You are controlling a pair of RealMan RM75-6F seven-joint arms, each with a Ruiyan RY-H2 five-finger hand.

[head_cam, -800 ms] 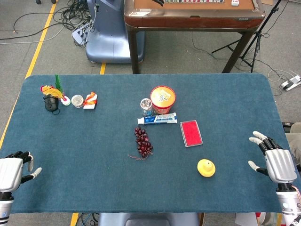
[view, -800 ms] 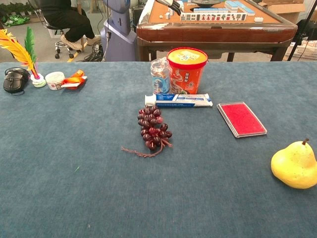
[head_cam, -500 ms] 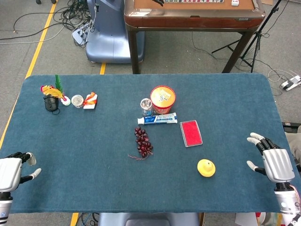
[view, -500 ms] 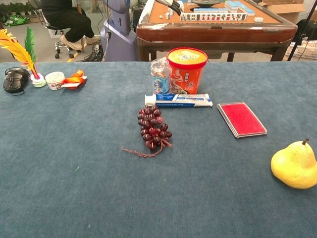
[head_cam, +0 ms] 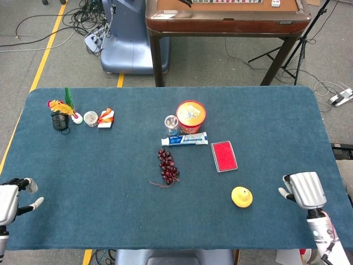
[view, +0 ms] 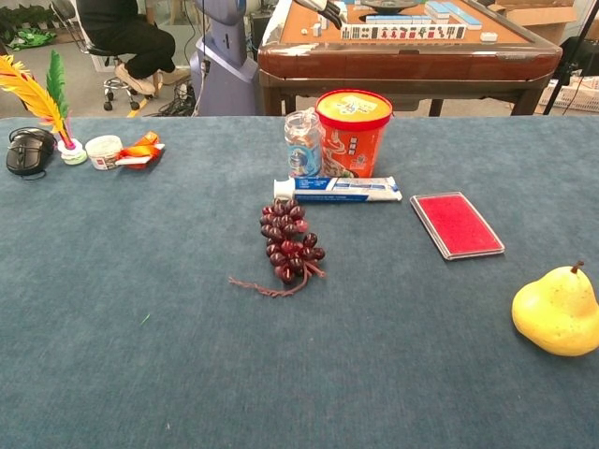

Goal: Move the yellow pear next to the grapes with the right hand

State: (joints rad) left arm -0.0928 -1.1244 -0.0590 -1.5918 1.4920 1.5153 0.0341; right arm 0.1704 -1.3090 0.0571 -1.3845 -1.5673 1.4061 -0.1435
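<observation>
The yellow pear stands on the blue table cloth near the front right; the chest view shows the pear upright at its right edge. The dark red grapes lie in the middle, well to the left of the pear, and the grapes are also central in the chest view. My right hand hovers to the right of the pear, apart from it, back facing up, holding nothing. My left hand sits at the front left edge with fingers spread and empty. Neither hand appears in the chest view.
Behind the grapes lie a toothpaste tube, a small bottle and a red noodle cup. A flat red box lies between the cup and the pear. A mouse, feathers and small items sit far left.
My right hand has moved left toward the pear and turned, so its spread fingers are now mostly hidden under its back. The left hand slid slightly outward. Pear and grapes have not moved.
</observation>
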